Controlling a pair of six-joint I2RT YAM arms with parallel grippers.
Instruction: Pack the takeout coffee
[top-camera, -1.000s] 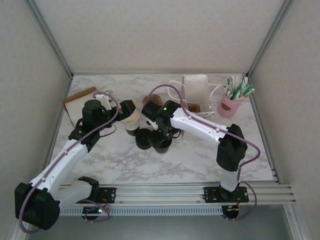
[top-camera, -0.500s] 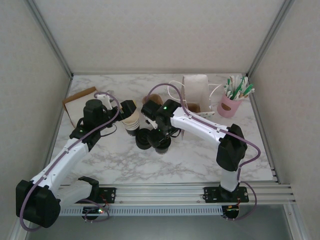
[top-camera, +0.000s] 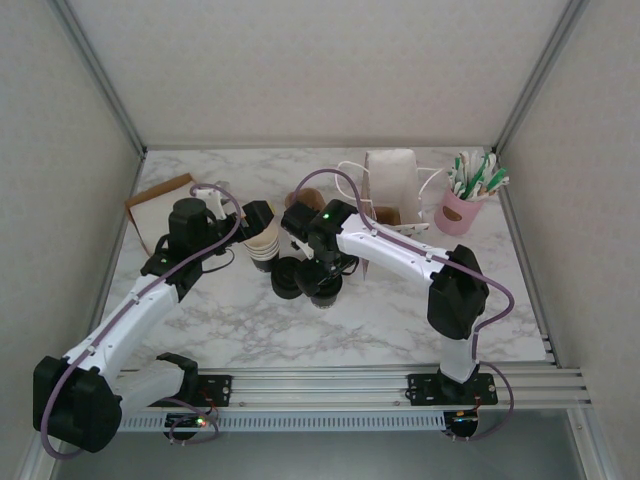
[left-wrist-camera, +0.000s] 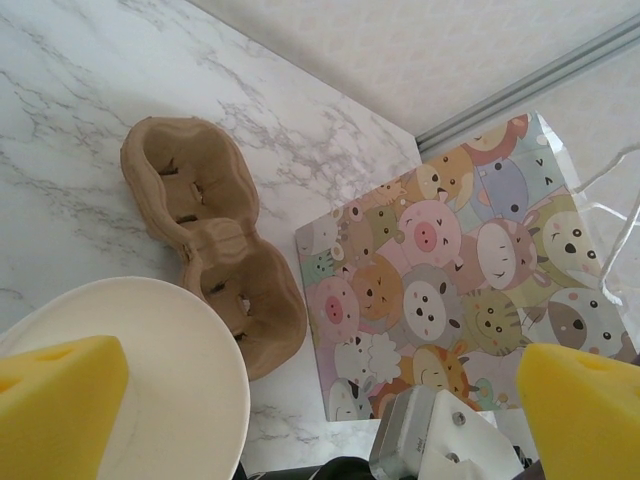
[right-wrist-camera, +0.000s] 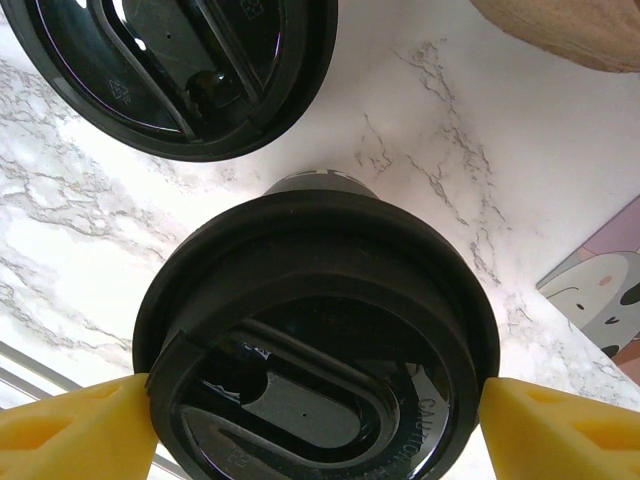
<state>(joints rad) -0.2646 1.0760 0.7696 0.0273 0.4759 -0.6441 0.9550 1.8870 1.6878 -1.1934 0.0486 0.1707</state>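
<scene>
Because the right gripper (right-wrist-camera: 318, 425) is clamped only on the lid rim of the takeout coffee (top-camera: 326, 291), which stands near the middle of the counter (top-camera: 400, 320) beside the lid pile (right-wrist-camera: 170, 70), lifting could pop the lid off. The left gripper (left-wrist-camera: 322, 405) gapes, holding nothing.

The white marble tabletop (top-camera: 400, 320) carries a lidded black cup (right-wrist-camera: 318, 330) beside a pile of black lids (right-wrist-camera: 180, 70), stacked cups (top-camera: 264, 246), a cardboard cup carrier (left-wrist-camera: 210, 250), a cartoon-printed bag (left-wrist-camera: 450, 290), a pink holder (top-camera: 459, 212) and a brown sheet (top-camera: 152, 205).
</scene>
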